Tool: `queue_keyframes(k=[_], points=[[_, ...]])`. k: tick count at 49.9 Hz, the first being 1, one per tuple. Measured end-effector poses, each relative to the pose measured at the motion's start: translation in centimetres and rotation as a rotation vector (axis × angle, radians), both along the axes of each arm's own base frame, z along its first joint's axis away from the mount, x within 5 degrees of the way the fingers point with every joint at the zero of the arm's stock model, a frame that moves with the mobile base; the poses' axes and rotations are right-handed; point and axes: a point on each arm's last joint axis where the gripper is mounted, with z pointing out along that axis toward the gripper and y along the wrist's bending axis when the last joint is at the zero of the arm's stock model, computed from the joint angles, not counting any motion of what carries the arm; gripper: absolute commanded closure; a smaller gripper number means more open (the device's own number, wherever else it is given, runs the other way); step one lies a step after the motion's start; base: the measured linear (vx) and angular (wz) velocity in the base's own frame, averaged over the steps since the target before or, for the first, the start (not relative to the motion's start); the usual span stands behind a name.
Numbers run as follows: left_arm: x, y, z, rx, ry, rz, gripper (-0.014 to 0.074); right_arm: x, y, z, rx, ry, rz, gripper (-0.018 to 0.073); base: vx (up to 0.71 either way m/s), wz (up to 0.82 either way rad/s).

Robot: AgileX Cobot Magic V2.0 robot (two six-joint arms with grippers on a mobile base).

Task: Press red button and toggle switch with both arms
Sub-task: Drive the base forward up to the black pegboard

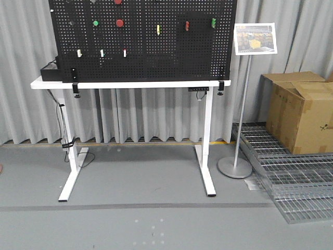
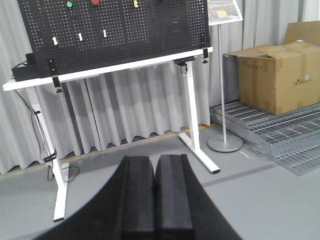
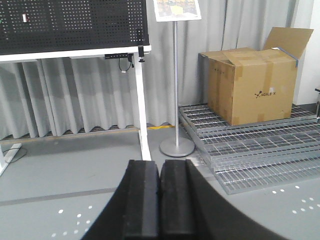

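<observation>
**End effectors.** The two black fingers of the left gripper are pressed together along their inner faces. No gap is shown and nothing is held between them. The right gripper is in the same condition, with its pads closed against each other and empty. Both grippers are positioned well apart from the table, above the grey floor.

**Task items.** The red button is mounted on the upper left part of the black pegboard, near a green button and to its right. A second red cap sits directly above it and is cut off by the top edge of the front view. The toggle switch cannot be identified among the small fittings on the board at this size.

**Surroundings.**
- The pegboard is stood upright on the white table and is clamped at its lower corners.
- A row of three small pale fittings is set across the lower left of the board.
- A black box is placed at the left end of the tabletop.
- A sign stand with a round base is located to the right of the table.
- A cardboard box is rested on metal grating beyond the stand.
- A grey curtain is hung behind the table.
</observation>
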Motion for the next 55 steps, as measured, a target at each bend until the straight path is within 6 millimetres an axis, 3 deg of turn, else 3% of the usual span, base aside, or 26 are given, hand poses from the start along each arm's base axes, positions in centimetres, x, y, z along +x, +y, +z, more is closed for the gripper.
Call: queue_keyframes(k=[55], points=[[0.00, 0.00, 0.00, 0.000, 0.000, 0.000, 0.0595, 0.00, 0.00, 0.00, 0.000, 0.000, 0.000, 0.0562, 0.51, 0.02]])
